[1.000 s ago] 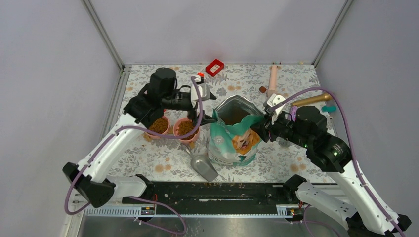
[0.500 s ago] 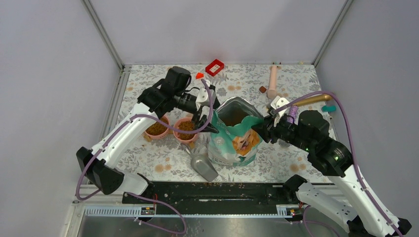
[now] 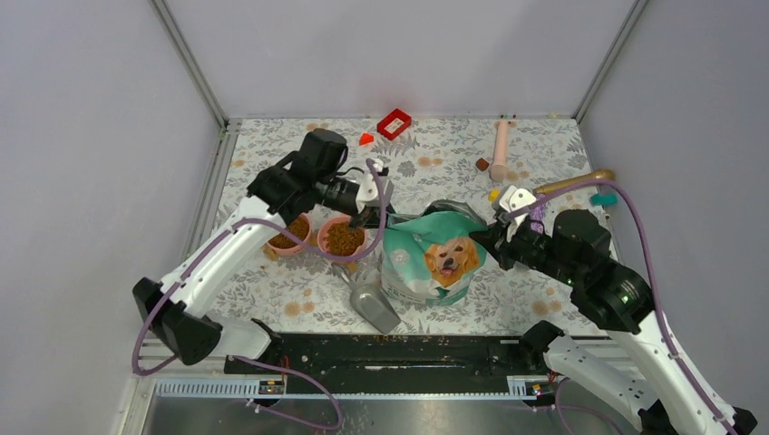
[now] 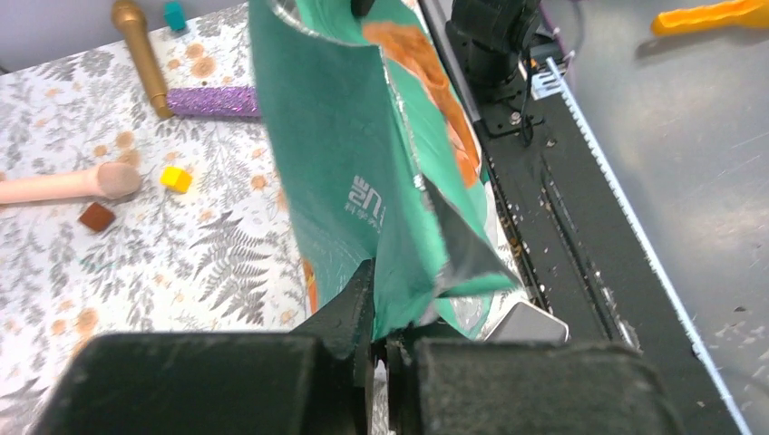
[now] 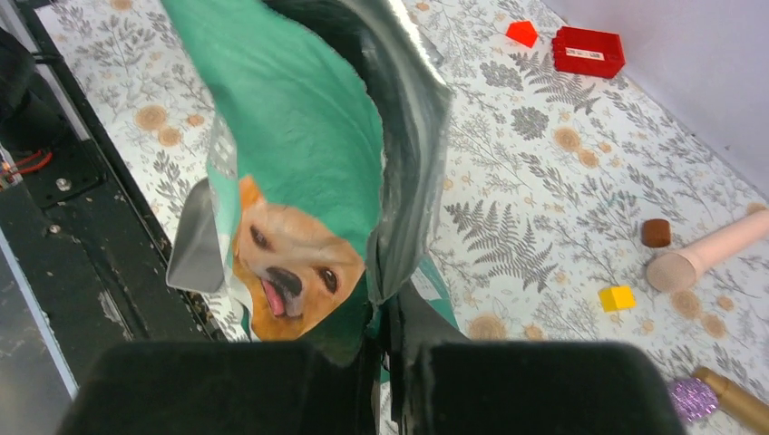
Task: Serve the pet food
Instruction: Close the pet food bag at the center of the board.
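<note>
- Pouch: mid-table between the arms, top held up.
- Left gripper, right gripper: each clamped on an opposite top edge. Judgement: move both together and level, or the pouch tears or tips.
- Kibble: fills two pink bowls left of the pouch.

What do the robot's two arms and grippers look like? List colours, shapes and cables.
The left arm and right arm match: white shells on the long links, black rounded joint housings, black bases. A loose purple cable runs along each. The left gripper and right gripper are black, with two blocky fingers and a white part at the wrist.
</note>
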`<state>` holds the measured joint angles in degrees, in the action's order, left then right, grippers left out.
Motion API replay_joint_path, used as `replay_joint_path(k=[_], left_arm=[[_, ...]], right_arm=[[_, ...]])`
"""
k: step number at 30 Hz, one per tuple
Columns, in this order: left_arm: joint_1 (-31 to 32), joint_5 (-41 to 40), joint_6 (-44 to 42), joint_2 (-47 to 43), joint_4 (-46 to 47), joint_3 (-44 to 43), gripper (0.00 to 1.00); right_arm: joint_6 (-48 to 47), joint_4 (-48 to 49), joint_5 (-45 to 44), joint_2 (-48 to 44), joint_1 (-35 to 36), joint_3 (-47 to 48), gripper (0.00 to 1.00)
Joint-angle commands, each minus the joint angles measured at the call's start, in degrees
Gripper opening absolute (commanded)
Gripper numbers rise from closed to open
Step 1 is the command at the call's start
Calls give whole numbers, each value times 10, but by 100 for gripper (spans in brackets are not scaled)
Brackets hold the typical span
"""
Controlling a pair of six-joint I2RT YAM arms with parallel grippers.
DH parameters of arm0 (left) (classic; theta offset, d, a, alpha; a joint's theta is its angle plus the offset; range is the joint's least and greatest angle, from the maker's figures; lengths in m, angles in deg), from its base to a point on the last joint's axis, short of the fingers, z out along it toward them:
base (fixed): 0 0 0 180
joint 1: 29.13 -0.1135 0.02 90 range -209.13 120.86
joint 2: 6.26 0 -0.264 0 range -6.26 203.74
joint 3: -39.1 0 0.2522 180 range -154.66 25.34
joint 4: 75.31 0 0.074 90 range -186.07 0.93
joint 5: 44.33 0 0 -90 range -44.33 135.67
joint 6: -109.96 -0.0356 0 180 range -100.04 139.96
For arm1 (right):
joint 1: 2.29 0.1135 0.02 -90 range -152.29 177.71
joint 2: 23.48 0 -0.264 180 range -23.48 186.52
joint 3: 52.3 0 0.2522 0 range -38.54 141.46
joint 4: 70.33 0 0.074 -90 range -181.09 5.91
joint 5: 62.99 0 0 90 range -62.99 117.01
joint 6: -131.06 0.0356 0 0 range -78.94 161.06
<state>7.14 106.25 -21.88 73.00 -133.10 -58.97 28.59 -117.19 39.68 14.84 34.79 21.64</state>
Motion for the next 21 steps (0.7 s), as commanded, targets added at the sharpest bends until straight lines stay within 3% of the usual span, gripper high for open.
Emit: replay_joint_path(k=[1, 7, 10, 16, 21], left_arm=[[-17, -73, -54, -67, -22, 36, 0], [-76, -24, -13, -60, -20, 45, 0], [-81, -4, 2, -47, -15, 39, 0], [-81, 41, 0, -50, -11, 44, 0], [-81, 45, 28, -56, 20, 64, 0]], right_arm=[[-63, -21, -70, -58, -1, 1, 0], [-191, -40, -29, -152, -1, -61, 0], [-201, -51, -9, -140, -1, -53, 0], [-178, -65, 28, -29, -1, 3, 24], [-173, -100, 69, 45, -1, 65, 49]])
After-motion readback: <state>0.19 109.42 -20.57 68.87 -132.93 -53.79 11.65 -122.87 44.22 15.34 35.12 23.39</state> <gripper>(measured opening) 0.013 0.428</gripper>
